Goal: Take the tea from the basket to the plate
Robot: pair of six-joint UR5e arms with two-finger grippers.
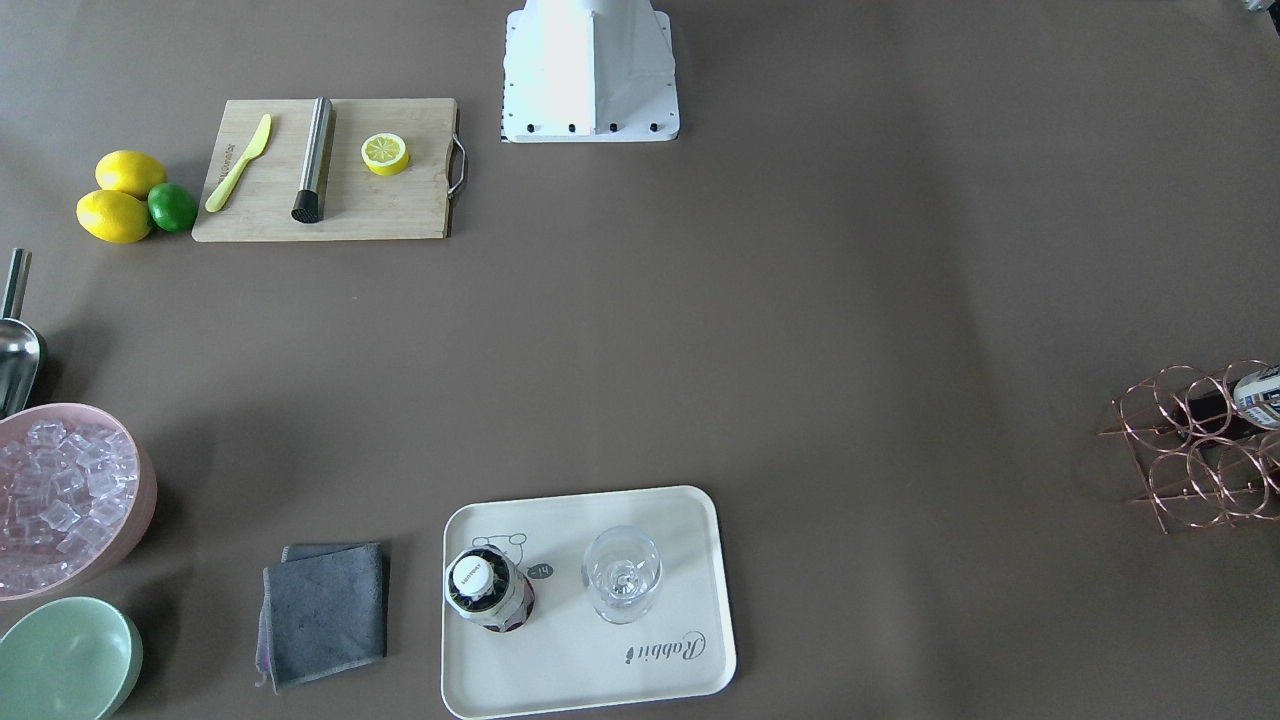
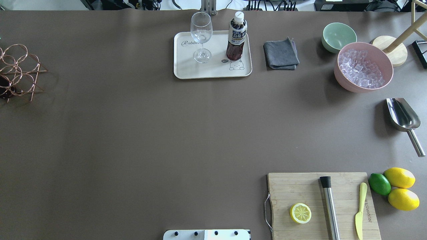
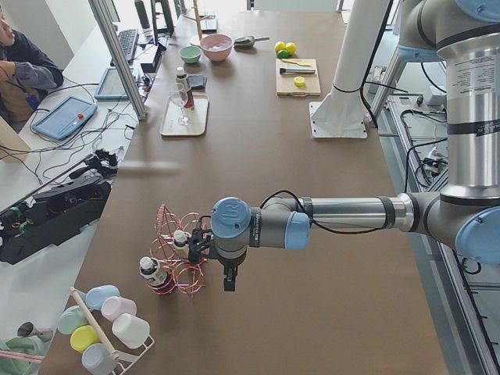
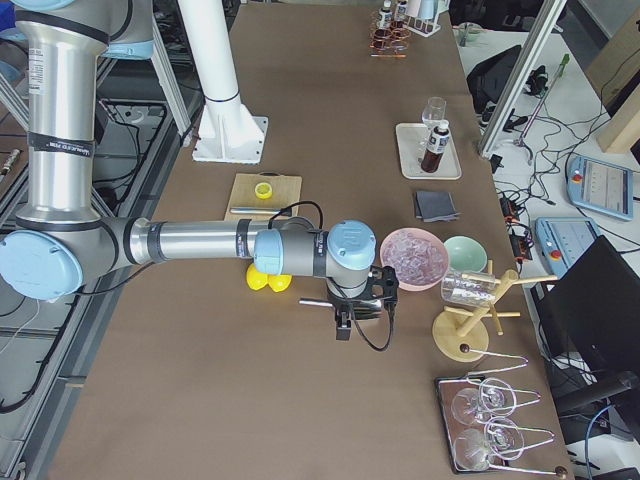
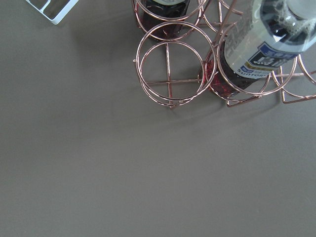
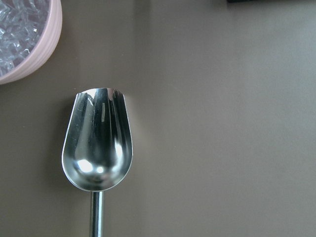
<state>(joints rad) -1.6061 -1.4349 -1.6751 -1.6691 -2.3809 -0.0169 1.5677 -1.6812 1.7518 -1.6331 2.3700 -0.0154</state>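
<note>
One tea bottle [image 2: 237, 36] stands upright on the cream plate [image 2: 213, 71] beside a stemmed glass [image 2: 201, 36]; it also shows in the front view [image 1: 487, 590] on the plate [image 1: 590, 680]. The copper wire basket [image 2: 18, 71] sits at the table's left end and holds two more tea bottles [image 3: 154, 273] [image 3: 181, 238]. The left wrist view looks down on the basket [image 5: 170, 64] with two bottles [image 5: 269, 44] in its rings. My left gripper [image 3: 227, 283] hangs just beside the basket [image 3: 176, 254]; I cannot tell if it is open. My right gripper [image 4: 340, 328] hangs over the scoop, state unclear.
A steel scoop [image 6: 97, 148] lies under the right wrist, next to a pink bowl of ice [image 2: 363, 66]. A green bowl [image 2: 338, 36] and grey cloth [image 2: 281, 55] lie near the plate. A cutting board [image 2: 323, 203] with a lemon half, a muddler and a knife, plus lemons and a lime [image 2: 379, 184], lies at the front right.
</note>
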